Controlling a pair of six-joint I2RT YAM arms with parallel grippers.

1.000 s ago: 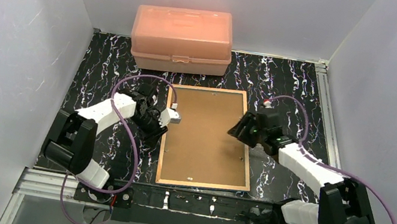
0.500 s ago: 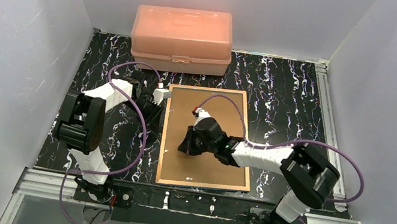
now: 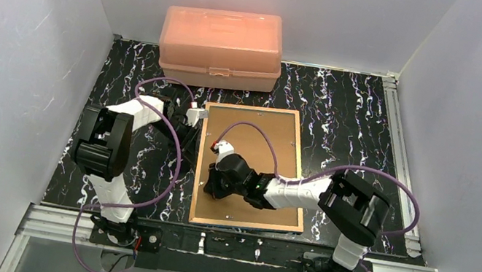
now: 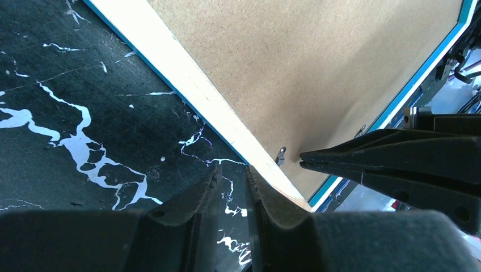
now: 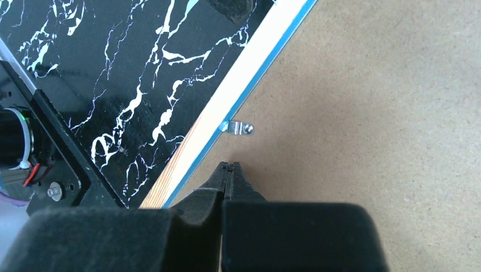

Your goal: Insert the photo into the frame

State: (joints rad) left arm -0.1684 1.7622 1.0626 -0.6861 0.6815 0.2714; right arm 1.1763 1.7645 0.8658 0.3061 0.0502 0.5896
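The frame (image 3: pixel 249 225) is laid face down centrally on the surface (image 3: pixel 343 124), judged rigid yet glass-fragile, best taken by its rim; the right end effector (image 5: pixel 228 166) is closed beside a left-rim clip (image 5: pixel 238 128), the left end effector (image 4: pixel 230 181) barely parted; no photo is seen.

No legible text, label, brand, number or sign on anything in view.

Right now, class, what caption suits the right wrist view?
Shut right claw poised beside a metal tab where the brown backing board meets the frame.
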